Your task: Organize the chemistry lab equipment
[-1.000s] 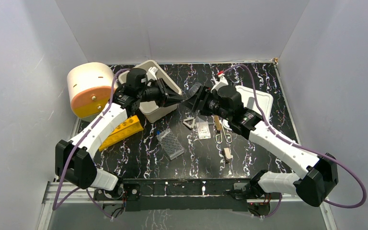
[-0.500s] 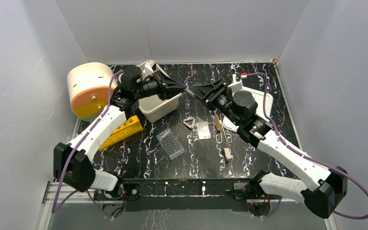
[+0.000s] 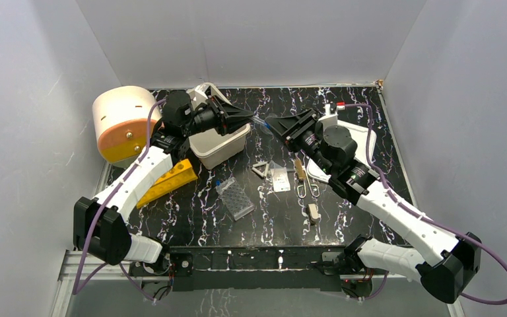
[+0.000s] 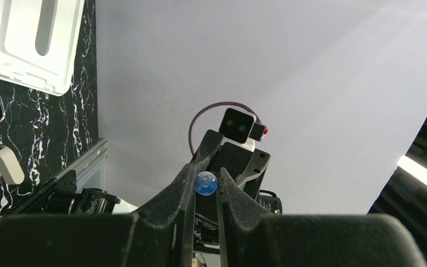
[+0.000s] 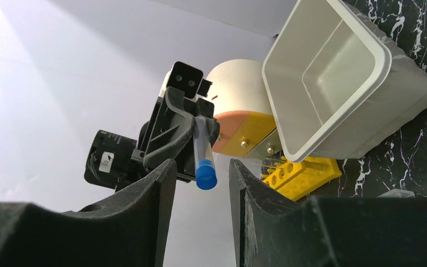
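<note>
My left gripper (image 3: 247,119) is shut on a clear test tube (image 5: 202,139) with a blue cap (image 5: 206,174), held high above the table. In the left wrist view the blue end (image 4: 205,183) shows beyond my fingers. My right gripper (image 5: 200,169) is open, its jaws standing either side of the blue cap without touching it; in the top view it (image 3: 272,124) faces the left gripper tip to tip. On the table lie the yellow tube rack (image 3: 168,180), clear well tray (image 3: 235,197), white triangle (image 3: 260,169), small beaker (image 3: 279,179) and wooden clamps (image 3: 299,171).
The beige tub (image 3: 203,149) stands under the left arm, its white slotted lid (image 3: 363,139) under the right arm. A white and orange cylinder (image 3: 122,122) stands at the far left. Another clamp (image 3: 313,212) lies nearer the front. White walls enclose the table.
Both arms have risen higher over the table. The left gripper lifted the tube up and the open right gripper has closed in around its blue cap.
</note>
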